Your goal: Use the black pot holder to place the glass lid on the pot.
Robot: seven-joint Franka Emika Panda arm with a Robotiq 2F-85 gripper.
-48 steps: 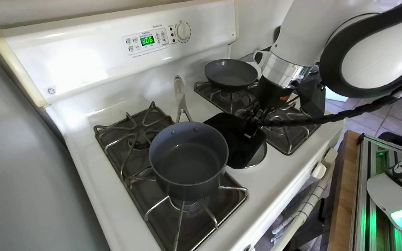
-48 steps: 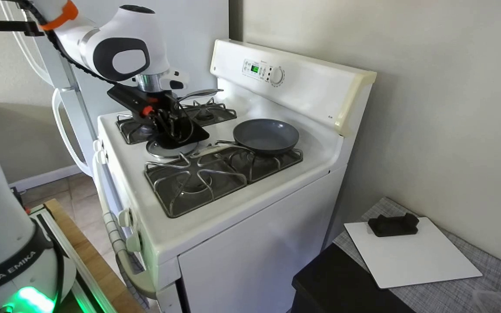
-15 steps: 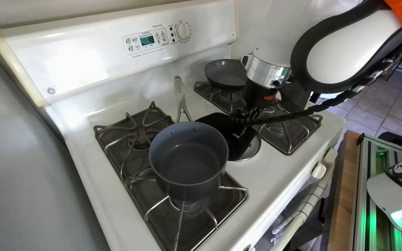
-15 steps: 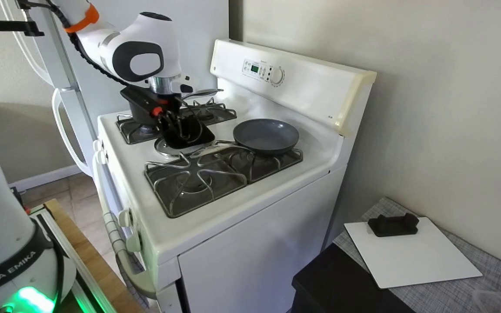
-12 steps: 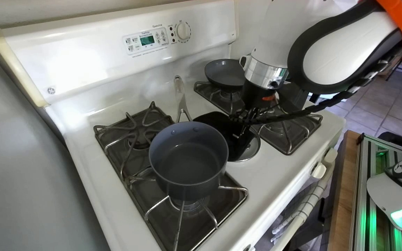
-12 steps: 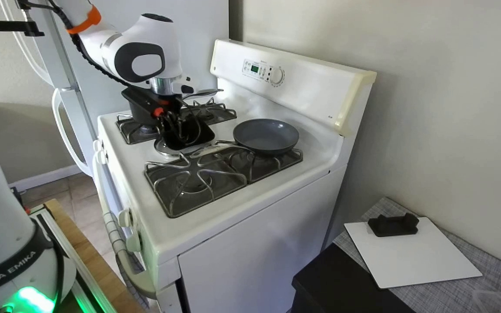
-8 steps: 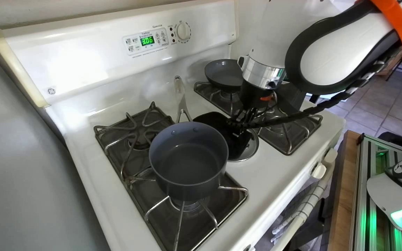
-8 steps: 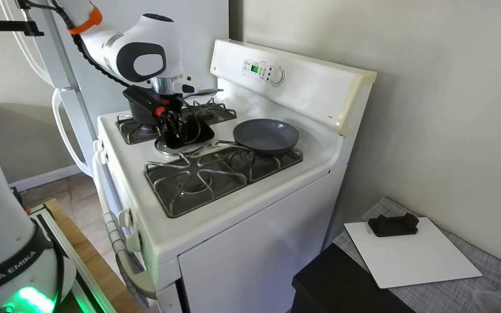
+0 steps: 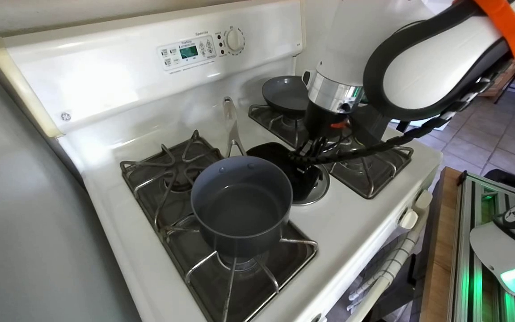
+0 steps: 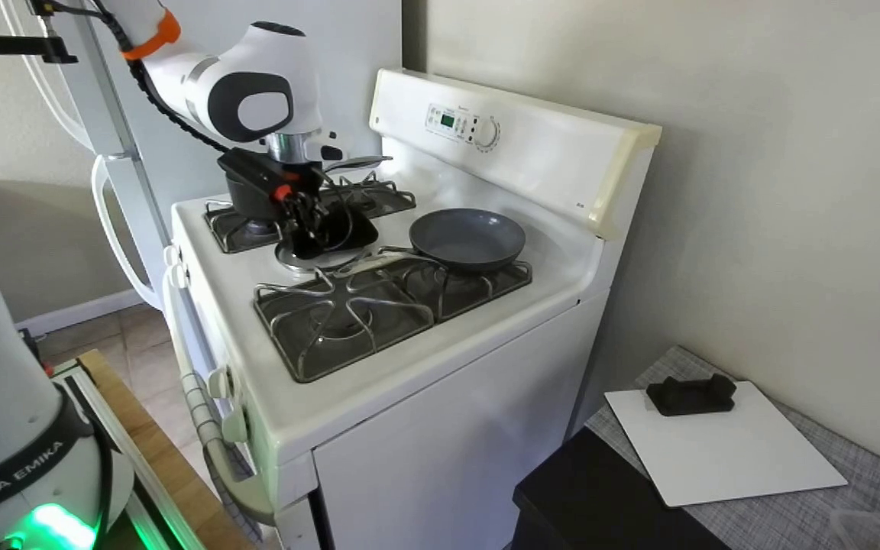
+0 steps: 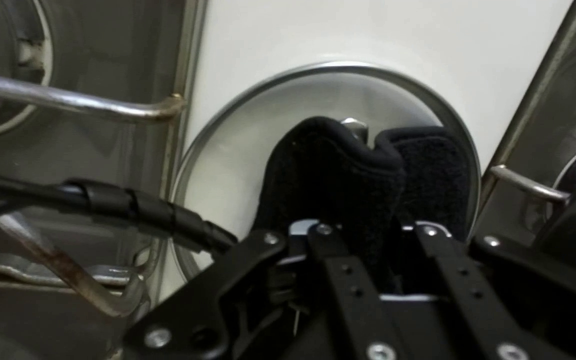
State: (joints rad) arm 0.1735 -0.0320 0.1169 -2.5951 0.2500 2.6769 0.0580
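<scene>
Pinching blk pot holder [image 11: 330, 195], gripper [image 11: 368, 229] is over glass lid [image 11: 263, 117], which sits on stovetop [image 9: 342, 219]. Step 1 prob. done; pot [image 9: 242, 205] uncovered, so lift + placement left.

The glass lid [image 11: 298, 95] is round and clear with a silver rim, and it lies flat, its metal knob up. Over part of the lid is the black pot holder [image 11: 338, 175], a plain, soft pad bent into two lobes; the knob shows at the dip between them, and whether cloth and knob touch cannot be told. In an exterior view, the pot [image 9: 242, 203], dark grey-blue and round, stands upright and open-topped just beside the lid, its wall hiding some of the cloth, its long silver handle slanting upward.
</scene>
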